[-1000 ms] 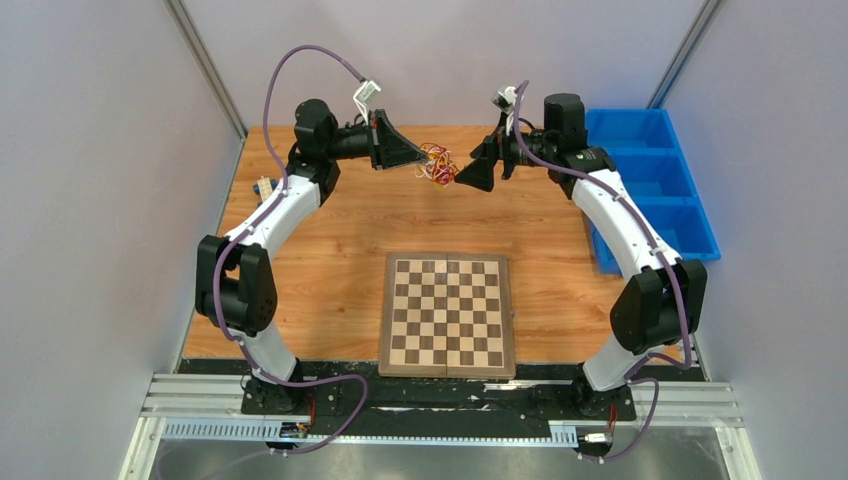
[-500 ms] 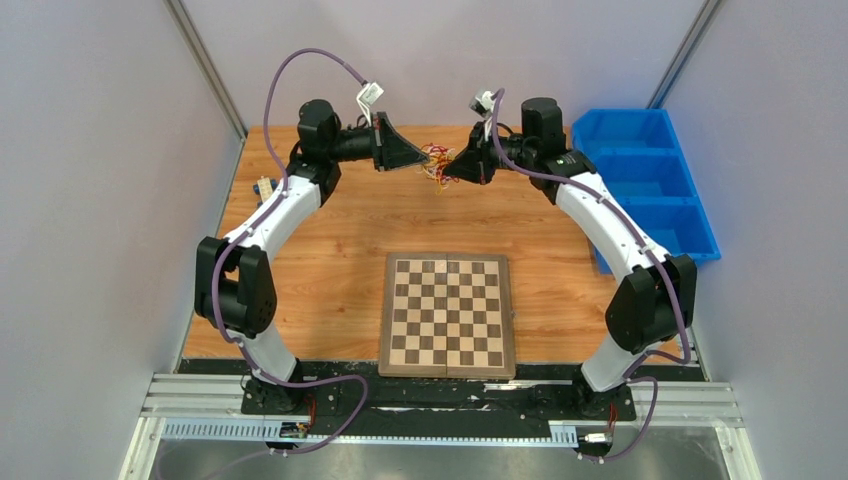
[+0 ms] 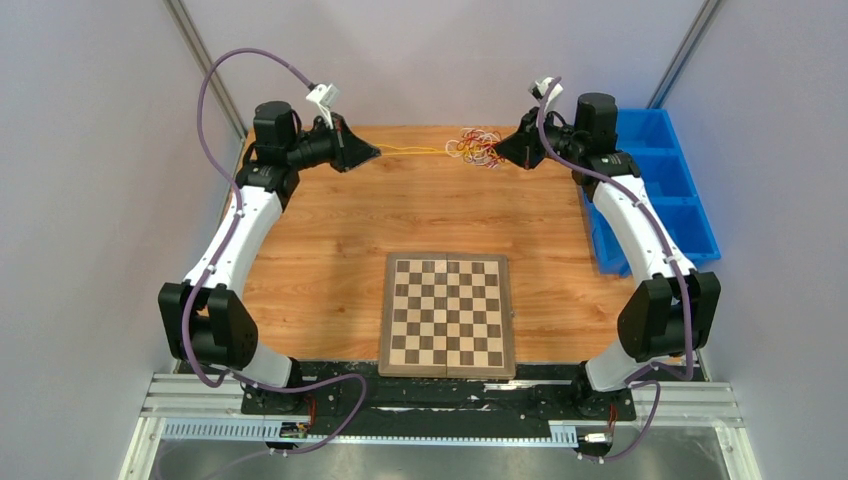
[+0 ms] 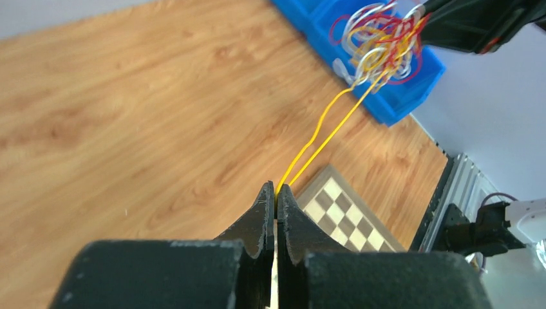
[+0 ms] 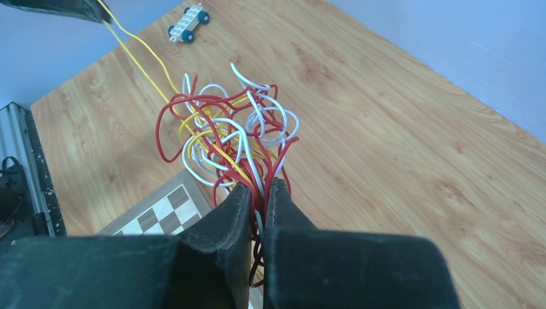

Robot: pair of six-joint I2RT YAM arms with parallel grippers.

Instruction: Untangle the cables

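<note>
Both arms reached toward the far edge of the tabletop [image 3: 330,230], well apart from each other, with the cables [image 3: 476,147] strung between them. The left claw [image 3: 375,152] was pinched fully shut on two yellow strands [image 3: 415,151], its jaws meeting at the tips with the strands coming out from between them. Those strands ran nearly straight and side by side across the gap to the tangle on the right. The right claw [image 3: 503,150] was clamped narrow on the bunch itself, with red and white loops and some yellow ones fanning out just beyond its fingertips in a small, loose knot. A few red wires also passed down between its jaws. The tangle sat right at that claw and appeared to hang clear of the wood, though the overhead view was too small to be sure. A chessboard [image 3: 447,313] lay flat near the front middle of the tabletop, well away from the cables. A blue bin [image 3: 660,180] with several compartments stood along the right side, beside the right arm. In the right wrist view a small wheeled toy piece [image 5: 188,24] lay on the wood close to the left claw.
</note>
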